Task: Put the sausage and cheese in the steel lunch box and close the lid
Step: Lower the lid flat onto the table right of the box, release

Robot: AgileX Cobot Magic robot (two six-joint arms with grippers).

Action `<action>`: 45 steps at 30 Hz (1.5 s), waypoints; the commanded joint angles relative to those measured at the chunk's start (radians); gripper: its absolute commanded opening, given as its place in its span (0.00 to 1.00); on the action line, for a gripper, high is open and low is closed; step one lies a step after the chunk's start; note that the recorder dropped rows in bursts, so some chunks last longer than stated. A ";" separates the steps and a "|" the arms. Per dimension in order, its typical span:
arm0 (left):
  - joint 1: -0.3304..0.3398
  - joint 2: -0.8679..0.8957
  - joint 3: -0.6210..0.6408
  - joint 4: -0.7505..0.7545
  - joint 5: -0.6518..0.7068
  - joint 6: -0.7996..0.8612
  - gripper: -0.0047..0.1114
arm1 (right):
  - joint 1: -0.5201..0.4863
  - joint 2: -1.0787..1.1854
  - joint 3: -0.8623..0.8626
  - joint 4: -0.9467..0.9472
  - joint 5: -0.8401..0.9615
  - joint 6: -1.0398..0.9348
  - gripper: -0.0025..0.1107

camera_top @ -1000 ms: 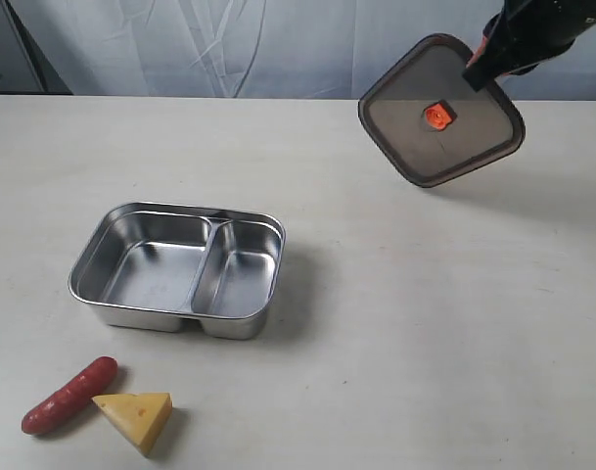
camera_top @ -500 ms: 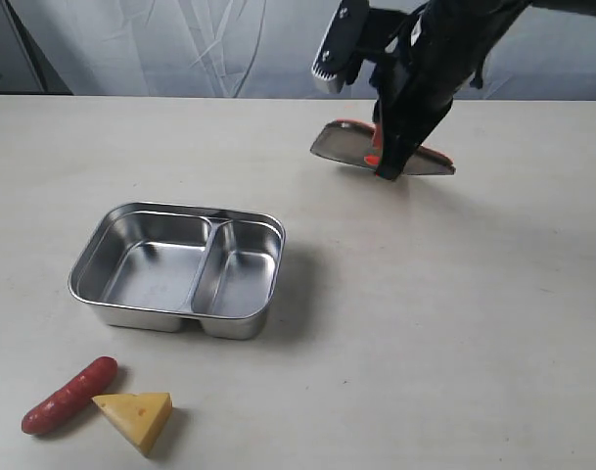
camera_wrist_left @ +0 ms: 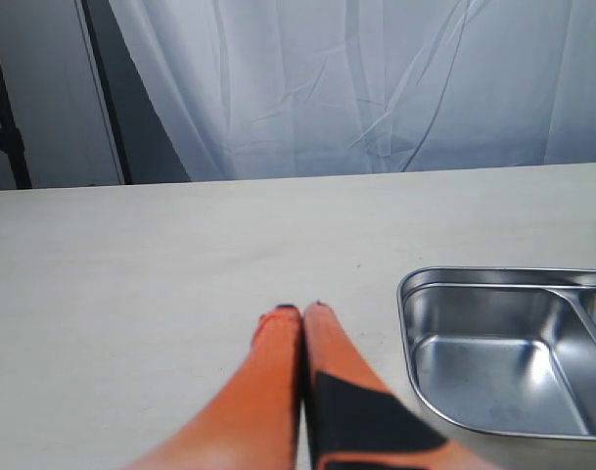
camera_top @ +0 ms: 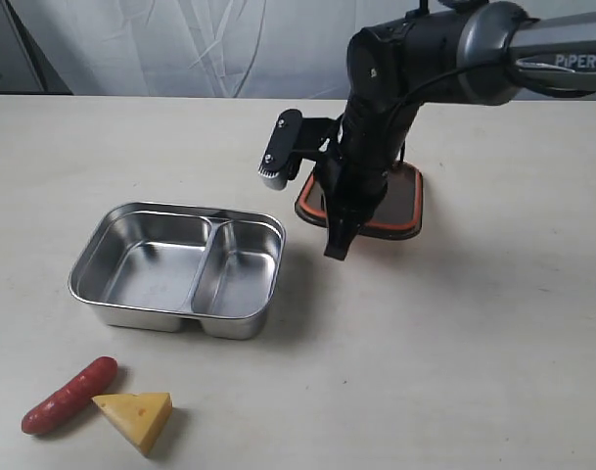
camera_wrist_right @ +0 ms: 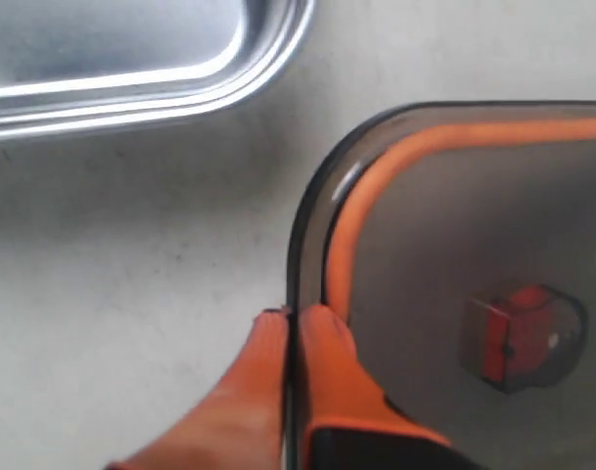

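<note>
Lid (camera_top: 402, 199) right of box (camera_top: 160, 317); sausage (camera_top: 69, 396), cheese (camera_top: 136, 414) before it.

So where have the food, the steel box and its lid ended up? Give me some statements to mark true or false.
1. The dark-red toy sausage lies inside the shiny steel lunch box. False: it lies on the table outside the box, next to the yellow cheese wedge.
2. Both compartments of the box are empty. True.
3. The tinted transparent lid with its orange seal covers the box. False: it is down beside the box, apart from it, with its rim between the shut fingertips of the right gripper.
4. The left gripper is shut and holds nothing. True.
</note>
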 commanded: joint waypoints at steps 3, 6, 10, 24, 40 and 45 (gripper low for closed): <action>0.004 -0.006 0.004 0.003 -0.007 0.000 0.04 | 0.012 0.033 -0.003 0.023 0.009 0.016 0.01; 0.004 -0.006 0.004 0.003 -0.007 0.000 0.04 | 0.012 0.040 -0.003 0.041 0.009 0.023 0.02; 0.004 -0.006 0.004 0.003 -0.007 0.000 0.04 | 0.012 0.040 -0.003 0.054 0.013 0.023 0.18; 0.004 -0.006 0.004 0.003 -0.007 0.000 0.04 | 0.012 -0.018 -0.005 0.037 0.132 0.114 0.45; 0.004 -0.006 0.004 0.003 -0.009 0.000 0.04 | 0.018 -0.011 -0.003 0.122 0.200 0.062 0.42; 0.004 -0.006 0.004 0.003 -0.009 0.000 0.04 | 0.064 -0.056 -0.005 0.115 0.201 0.022 0.42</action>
